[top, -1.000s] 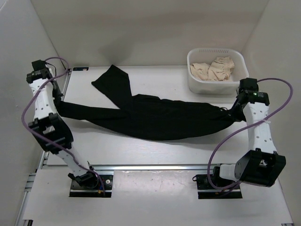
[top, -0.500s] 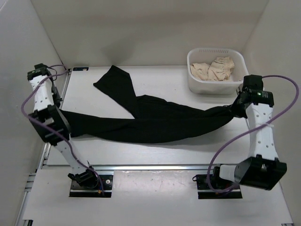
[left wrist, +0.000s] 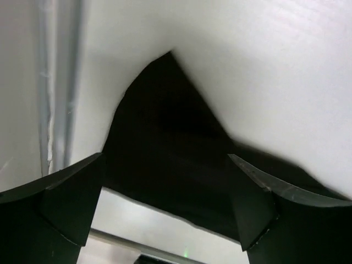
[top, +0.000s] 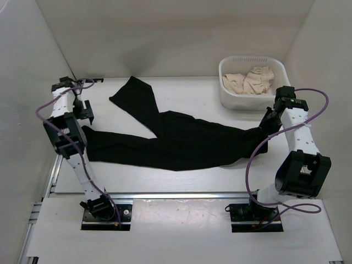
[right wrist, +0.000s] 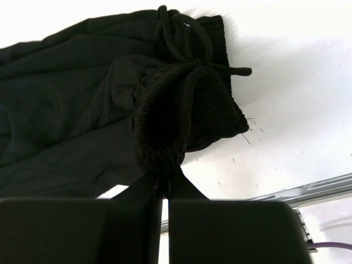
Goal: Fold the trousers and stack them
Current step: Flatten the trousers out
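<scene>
The black trousers [top: 181, 144] lie stretched across the table, one leg angled towards the back. My left gripper [top: 84, 113] hovers open just above the other leg's end [top: 91, 144]. In the left wrist view its fingers [left wrist: 258, 203] stand wide apart over that leg end [left wrist: 165, 137], touching nothing. My right gripper [top: 267, 124] is shut on the gathered waistband [right wrist: 170, 115], held slightly off the table. The right gripper [right wrist: 165, 190] pinches the elastic edge, and the drawstring [right wrist: 187, 38] hangs loose.
A white basket [top: 221, 70] holding beige clothes [top: 250, 80] stands at the back right, close behind my right arm. A metal rail [top: 55, 170] runs along the table's left edge. White walls enclose both sides and the back.
My left gripper has opened and let go of the leg end, which now lies on the table. The left wrist swung rightwards and down; the right gripper shifted slightly left with the waistband.
</scene>
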